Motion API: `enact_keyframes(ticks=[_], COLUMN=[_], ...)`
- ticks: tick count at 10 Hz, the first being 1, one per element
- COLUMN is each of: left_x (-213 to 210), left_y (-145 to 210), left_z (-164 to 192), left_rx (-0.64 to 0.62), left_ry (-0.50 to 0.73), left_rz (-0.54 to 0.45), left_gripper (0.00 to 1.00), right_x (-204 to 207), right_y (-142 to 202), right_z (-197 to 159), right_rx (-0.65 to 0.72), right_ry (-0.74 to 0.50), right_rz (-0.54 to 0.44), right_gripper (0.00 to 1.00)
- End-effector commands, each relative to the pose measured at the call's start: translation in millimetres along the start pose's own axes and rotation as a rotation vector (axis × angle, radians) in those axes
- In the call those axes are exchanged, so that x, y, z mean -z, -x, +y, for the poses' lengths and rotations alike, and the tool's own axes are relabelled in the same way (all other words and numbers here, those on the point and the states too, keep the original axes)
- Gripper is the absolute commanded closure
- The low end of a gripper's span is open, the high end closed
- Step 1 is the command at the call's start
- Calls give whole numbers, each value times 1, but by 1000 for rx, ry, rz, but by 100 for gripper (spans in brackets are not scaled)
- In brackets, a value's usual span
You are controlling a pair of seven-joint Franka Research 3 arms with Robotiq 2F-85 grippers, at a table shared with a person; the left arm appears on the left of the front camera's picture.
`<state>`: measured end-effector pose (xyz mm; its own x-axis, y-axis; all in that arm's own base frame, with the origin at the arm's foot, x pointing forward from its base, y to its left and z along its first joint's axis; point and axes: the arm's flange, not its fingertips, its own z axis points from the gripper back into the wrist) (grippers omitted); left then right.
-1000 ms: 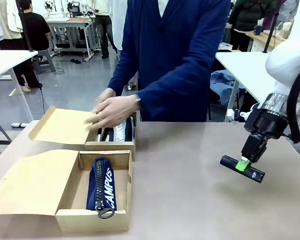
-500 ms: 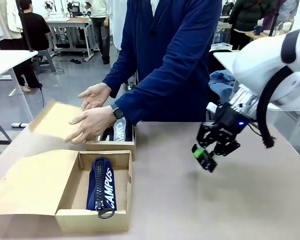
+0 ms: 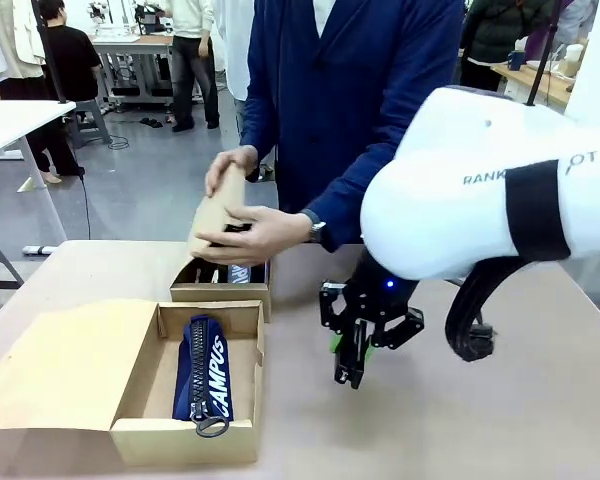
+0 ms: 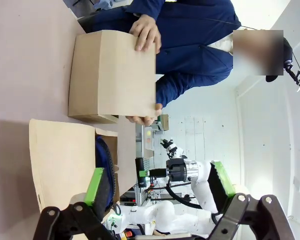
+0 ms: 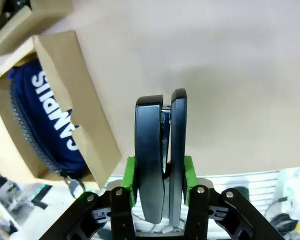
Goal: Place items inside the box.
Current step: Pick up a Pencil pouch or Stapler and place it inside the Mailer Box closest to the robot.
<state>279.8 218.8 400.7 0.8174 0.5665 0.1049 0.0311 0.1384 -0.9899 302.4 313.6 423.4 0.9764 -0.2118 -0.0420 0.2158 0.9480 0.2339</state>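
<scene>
My right gripper [image 3: 348, 350] is shut on a black stapler [image 3: 346, 368] that points down, above the table and right of the near cardboard box [image 3: 185, 440]. In the right wrist view the stapler [image 5: 160, 145] stands clamped between the green pads [image 5: 129, 180], with the near box [image 5: 87, 125] to its left. A navy-blue "CAMPUS" pencil case [image 3: 204, 375] lies in that box. Behind it, the person's hands [image 3: 260, 235] fold the lid [image 3: 215, 212] over the far box [image 3: 220, 293]. My left gripper [image 4: 157, 182] is open with nothing between its fingers.
The near box's lid [image 3: 65, 365] lies flat to the left. A person in a blue jacket [image 3: 360, 110] stands at the table's far edge. Bare tabletop [image 3: 500, 420] stretches to the right under my right arm.
My right arm has swung left across the table with the stapler, from the right side to beside the near box. The person has raised the far box's lid from open to upright.
</scene>
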Motion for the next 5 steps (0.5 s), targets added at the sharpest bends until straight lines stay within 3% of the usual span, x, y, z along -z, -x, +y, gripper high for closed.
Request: enact_keyframes(ticks=[1, 5], left_x=[1, 1], left_y=[5, 5], left_z=[-1, -1], left_rx=[19, 19], left_ry=[17, 17], left_rz=[-5, -5], left_gripper=[0, 0], right_x=[-15, -50], right_y=[-19, 2], right_z=[-14, -97], right_rx=[-41, -183], right_ry=[-16, -147], right_rz=[46, 123], right_gripper=[58, 58])
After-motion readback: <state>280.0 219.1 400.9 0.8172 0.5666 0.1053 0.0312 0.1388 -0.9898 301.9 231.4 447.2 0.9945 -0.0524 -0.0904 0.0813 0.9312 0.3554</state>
